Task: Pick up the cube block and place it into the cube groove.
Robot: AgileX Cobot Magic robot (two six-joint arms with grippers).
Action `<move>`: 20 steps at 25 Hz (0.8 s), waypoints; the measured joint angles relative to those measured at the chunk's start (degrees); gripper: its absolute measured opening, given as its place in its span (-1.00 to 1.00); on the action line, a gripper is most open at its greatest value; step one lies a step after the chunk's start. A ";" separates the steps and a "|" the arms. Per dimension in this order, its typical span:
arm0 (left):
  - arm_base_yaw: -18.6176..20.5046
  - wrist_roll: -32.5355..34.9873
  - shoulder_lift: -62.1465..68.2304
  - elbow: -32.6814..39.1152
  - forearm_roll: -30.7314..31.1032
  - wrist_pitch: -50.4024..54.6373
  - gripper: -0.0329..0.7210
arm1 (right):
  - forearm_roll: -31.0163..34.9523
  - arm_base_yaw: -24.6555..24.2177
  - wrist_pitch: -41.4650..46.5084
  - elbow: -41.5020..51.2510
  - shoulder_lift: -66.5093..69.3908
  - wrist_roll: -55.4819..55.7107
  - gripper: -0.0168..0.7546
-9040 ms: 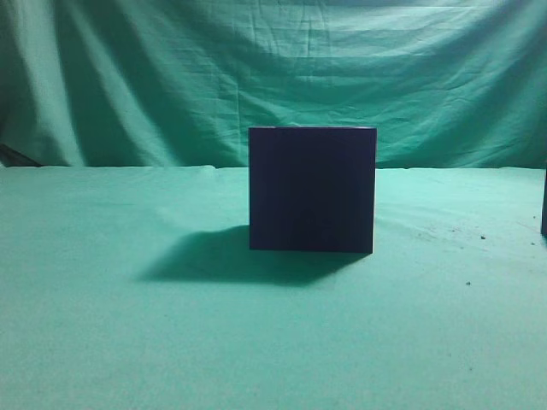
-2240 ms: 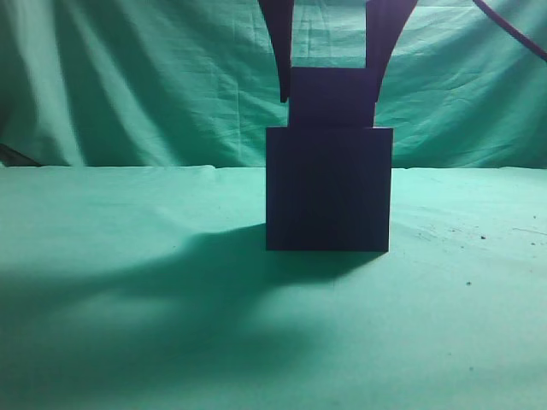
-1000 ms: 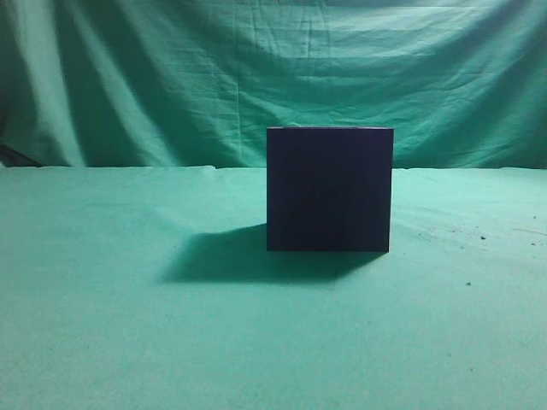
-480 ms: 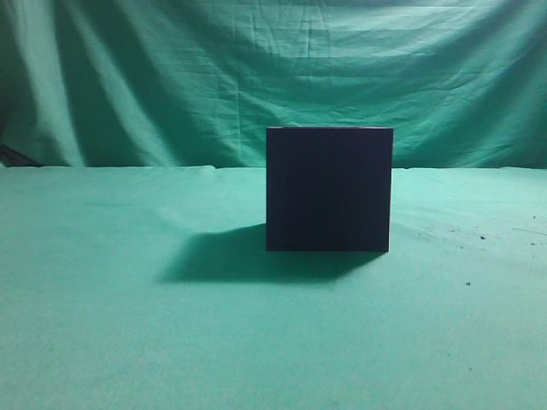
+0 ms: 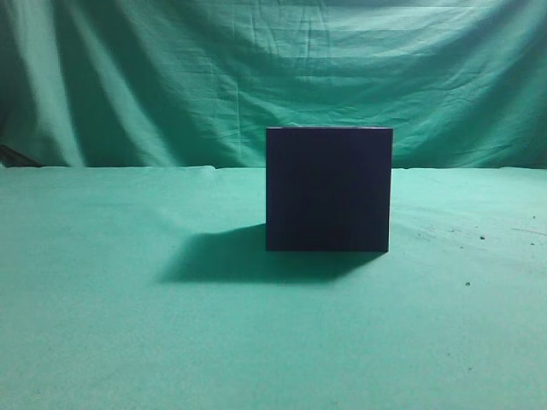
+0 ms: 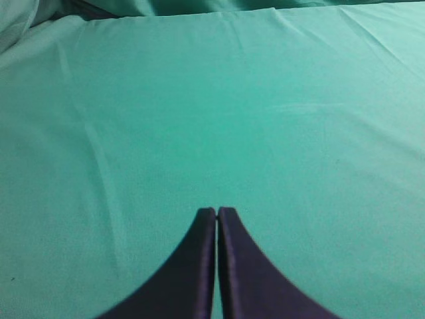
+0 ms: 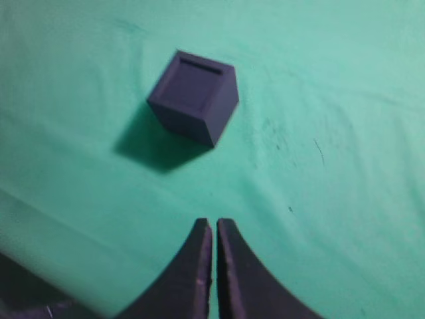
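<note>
On the green cloth: large dark navy-black cubic box [image 5: 329,189], upright, square to the exterior camera.
Box top: small dark cube block [image 7: 194,84] sunk in the square recess [image 7: 210,65], thin gap at the far rim.
Edges: green cloth [image 5: 120,342] bare on every side.
Left gripper [image 6: 217,214]: fingers pressed together, empty.
Right gripper [image 7: 214,226]: fingers together, empty, well apart from the box.

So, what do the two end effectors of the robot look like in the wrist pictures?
The left end effector and the right end effector look alike. Each has two dark, navy-black fingers, broad at the base and curving in to narrow, blunt tips. The surfaces are plain and matte. No cables, markings or sleeves show on them.
</note>
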 joint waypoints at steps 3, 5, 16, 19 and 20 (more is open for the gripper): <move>0.00 0.00 0.00 0.00 0.00 0.00 -0.91 | -0.09 0.00 3.51 0.10 -1.46 -1.28 -0.96; 0.00 0.00 0.00 0.00 0.00 0.00 -0.91 | -0.09 0.00 3.28 0.52 -1.48 -4.70 -0.96; 0.00 0.00 0.00 0.00 0.00 0.00 -0.91 | 3.61 -1.37 -15.65 12.65 -5.50 -17.38 -0.96; 0.00 0.00 0.00 0.00 0.00 0.00 -0.91 | 3.88 -6.51 -24.88 17.51 -9.90 -17.47 -0.96; 0.00 0.00 0.00 0.00 0.00 0.00 -0.91 | 3.88 -8.37 -26.94 18.84 -11.64 -17.47 -0.96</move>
